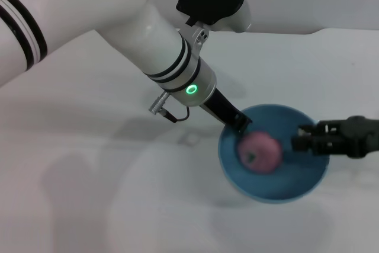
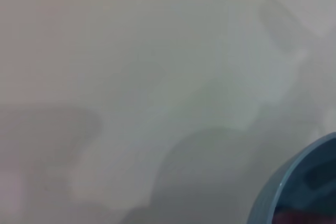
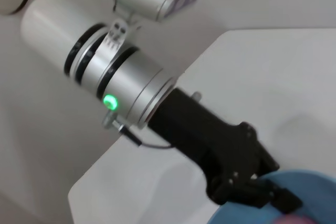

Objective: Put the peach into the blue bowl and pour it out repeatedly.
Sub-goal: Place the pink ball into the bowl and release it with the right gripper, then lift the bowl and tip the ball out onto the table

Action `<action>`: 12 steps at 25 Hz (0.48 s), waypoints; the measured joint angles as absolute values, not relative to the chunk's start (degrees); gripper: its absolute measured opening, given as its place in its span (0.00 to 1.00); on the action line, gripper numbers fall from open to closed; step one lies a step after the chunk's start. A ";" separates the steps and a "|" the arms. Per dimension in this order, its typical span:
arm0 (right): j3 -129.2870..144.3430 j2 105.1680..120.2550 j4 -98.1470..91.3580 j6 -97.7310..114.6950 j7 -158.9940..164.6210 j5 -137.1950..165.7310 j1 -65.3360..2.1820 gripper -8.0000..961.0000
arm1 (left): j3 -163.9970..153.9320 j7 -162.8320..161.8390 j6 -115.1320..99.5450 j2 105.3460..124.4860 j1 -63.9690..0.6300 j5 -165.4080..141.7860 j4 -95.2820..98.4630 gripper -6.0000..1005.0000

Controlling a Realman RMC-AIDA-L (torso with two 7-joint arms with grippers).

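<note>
The blue bowl [image 1: 283, 189] sits right of centre in the head view, apparently tipped toward my left arm. The pink-red peach [image 1: 259, 151] lies inside it, stem end facing up. My left gripper [image 1: 240, 124] reaches down from the upper left and is shut on the bowl's far-left rim. The right wrist view shows those black fingers [image 3: 247, 191] clamped over the bowl's edge [image 3: 310, 179]. My right gripper [image 1: 300, 137] comes in from the right, over the bowl's right side. It stands open just beside the peach without touching it. A slice of the bowl [image 2: 294, 187] shows in the left wrist view.
The white table [image 1: 89, 176] spreads around the bowl, with its back edge [image 1: 331, 29] at the upper right. My left forearm [image 1: 160, 45] crosses the upper middle of the scene above the table.
</note>
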State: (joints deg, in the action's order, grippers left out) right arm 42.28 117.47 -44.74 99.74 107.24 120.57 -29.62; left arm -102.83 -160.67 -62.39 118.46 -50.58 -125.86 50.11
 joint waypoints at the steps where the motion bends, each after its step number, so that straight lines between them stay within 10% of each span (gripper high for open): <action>1: 41.32 117.35 -44.88 99.66 108.15 120.57 -29.80 0.58 | -102.78 -160.66 -62.11 118.45 -50.50 -125.86 50.08 0.01; 12: 15.09 115.91 -40.68 97.68 112.39 109.51 -23.11 0.62 | -102.47 -158.26 -48.87 118.41 -47.66 -125.29 48.51 0.01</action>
